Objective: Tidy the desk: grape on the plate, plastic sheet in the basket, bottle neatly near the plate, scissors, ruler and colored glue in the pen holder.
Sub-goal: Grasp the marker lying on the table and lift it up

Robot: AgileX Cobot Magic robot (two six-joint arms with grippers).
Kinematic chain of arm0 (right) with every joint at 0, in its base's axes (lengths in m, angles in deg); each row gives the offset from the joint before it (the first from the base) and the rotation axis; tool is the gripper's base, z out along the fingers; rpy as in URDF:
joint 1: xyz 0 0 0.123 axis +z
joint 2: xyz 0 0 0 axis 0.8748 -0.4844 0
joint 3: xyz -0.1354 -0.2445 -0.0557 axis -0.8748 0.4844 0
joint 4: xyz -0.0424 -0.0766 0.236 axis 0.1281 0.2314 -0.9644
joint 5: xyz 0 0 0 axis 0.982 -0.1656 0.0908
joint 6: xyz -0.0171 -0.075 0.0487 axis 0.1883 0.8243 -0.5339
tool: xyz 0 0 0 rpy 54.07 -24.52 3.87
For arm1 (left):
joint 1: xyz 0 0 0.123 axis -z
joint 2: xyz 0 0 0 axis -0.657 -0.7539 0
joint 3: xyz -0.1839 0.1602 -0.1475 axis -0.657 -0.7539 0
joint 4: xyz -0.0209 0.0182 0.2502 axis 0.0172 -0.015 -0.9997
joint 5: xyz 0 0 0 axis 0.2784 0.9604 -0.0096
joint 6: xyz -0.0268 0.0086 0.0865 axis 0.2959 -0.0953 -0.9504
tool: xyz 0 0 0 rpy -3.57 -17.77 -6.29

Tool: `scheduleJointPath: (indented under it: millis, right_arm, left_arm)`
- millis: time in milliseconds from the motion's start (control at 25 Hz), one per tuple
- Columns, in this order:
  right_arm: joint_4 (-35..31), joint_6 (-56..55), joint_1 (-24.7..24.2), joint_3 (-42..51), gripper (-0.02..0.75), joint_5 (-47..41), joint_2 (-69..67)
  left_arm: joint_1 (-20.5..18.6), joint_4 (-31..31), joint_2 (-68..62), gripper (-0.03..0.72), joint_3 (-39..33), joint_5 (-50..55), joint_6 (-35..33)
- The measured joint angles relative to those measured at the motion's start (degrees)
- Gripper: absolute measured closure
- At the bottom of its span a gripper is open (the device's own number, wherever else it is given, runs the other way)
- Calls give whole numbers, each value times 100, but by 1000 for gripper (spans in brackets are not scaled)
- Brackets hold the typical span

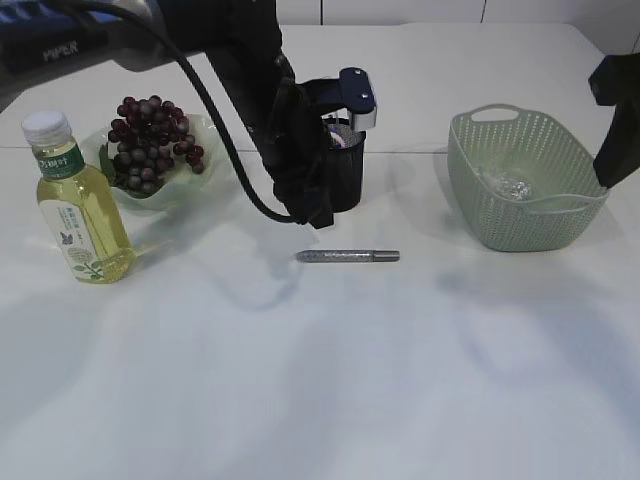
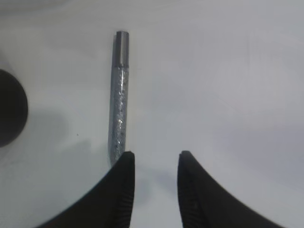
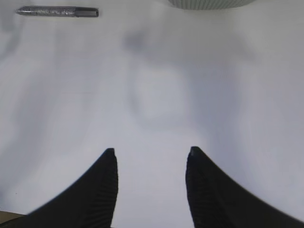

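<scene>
So the glitter glue pen point(image 1: 348, 256) is lying flat on the white table point(image 1: 320, 380), long axis running left-right in the exterior view, with the plain grey cap end pointing toward the basket point(image 1: 525, 190) side. From the left wrist camera it stretches straight away from the left gripper point(image 2: 155, 159), cap at the far end, and the near end sits just beside the left fingertip, slightly off to that side rather than between the jaws. That pincer is partly open and has nothing in it. The dark pen holder point(image 1: 345, 165) is off to its left edge.

The right gripper point(image 3: 150, 154) hangs over bare table, jaws about half open, empty too. The pen is well ahead of it and to its left, lying crosswise, with the basket rim straight ahead.

Grapes point(image 1: 152, 140) are on the plate point(image 1: 200, 130), bottle point(image 1: 80, 200) standing upright beside it.
</scene>
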Motion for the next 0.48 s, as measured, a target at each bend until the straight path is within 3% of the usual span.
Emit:
scheduleJointPath:
  millis: [480]
  right_arm:
    - [0,0,0,0,358,0,0]
  left_arm:
    - [-12,27,-404,449,145,-33,382]
